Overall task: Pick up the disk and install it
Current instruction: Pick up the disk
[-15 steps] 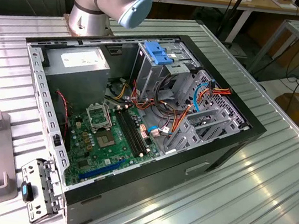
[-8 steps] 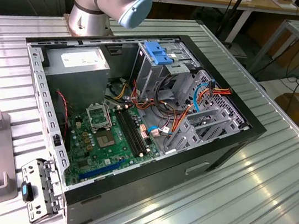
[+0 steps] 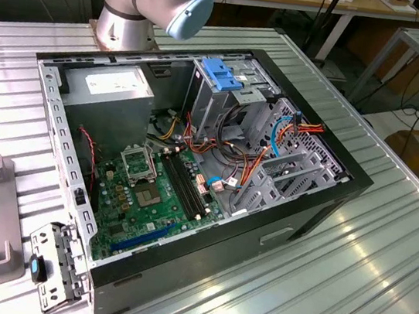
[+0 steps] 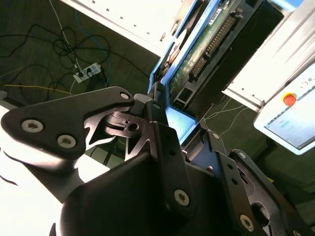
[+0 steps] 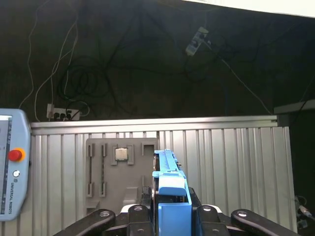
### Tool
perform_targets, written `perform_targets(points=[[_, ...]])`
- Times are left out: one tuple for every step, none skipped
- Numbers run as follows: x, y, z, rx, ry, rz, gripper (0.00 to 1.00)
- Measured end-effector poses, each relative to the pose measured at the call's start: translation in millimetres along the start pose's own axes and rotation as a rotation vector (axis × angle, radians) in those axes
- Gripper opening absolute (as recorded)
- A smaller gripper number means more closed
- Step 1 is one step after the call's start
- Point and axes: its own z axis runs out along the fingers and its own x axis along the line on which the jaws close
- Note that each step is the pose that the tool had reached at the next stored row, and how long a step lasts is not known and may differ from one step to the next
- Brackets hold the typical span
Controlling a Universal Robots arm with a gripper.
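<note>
Pinching the disk (image 5: 170,172) between both fingers, your hand (image 5: 171,212) appears in the first wrist view; the open case (image 3: 285,230) sits centre frame, exterior view.

The disk (image 5: 171,196) held between the black jaws has bright blue side rails. In the second wrist view the disk (image 4: 197,54) shows a green circuit face. Beyond the jaws the table (image 5: 236,162) is silvery metal ribbed in parallel stripes, and the fixture plate (image 5: 129,177) on it is plain grey. To one side of the jaws, a pale pendant (image 5: 12,187) has a red button (image 5: 15,155). In the exterior view the computer case (image 3: 302,217) is black outside and grey inside. It holds a green motherboard (image 3: 141,202), a blue-topped cage (image 3: 222,74) and orange, red and yellow wires (image 3: 307,128).
</note>
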Motion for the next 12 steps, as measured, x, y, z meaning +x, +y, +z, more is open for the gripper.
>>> perform_targets(points=[[0.0, 0.0, -1.0, -0.001, -0.0001, 0.0, 0.37], [-0.1, 0.0, -2.5, -0.0026, -0.0004, 0.0, 0.37], [-0.1, -0.1, -3.6, -0.004, -0.0005, 0.0, 0.37], [-0.1, -0.2, -4.4, -0.0051, -0.0006, 0.0, 0.37], [-0.2, -0.2, -5.5, -0.0067, -0.0007, 0.0, 0.37], [-0.2, -0.4, -6.3, -0.0079, -0.0007, 0.0, 0.37], [-0.2, -0.5, -7.1, -0.0092, -0.0008, 0.0, 0.37], [-0.2, -0.6, -7.7, -0.0103, -0.001, 0.0, 0.37], [-0.2, -0.7, -8.4, -0.0115, -0.001, 0.0, 0.37], [-0.3, -0.9, -10.0, -0.014, -0.001, 0.001, 0.37], [-0.3, -1.0, -10.7, -0.015, -0.001, 0.001, 0.37], [-0.4, -1.2, -11.5, -0.0161, -0.0009, 0.001, 0.37]])
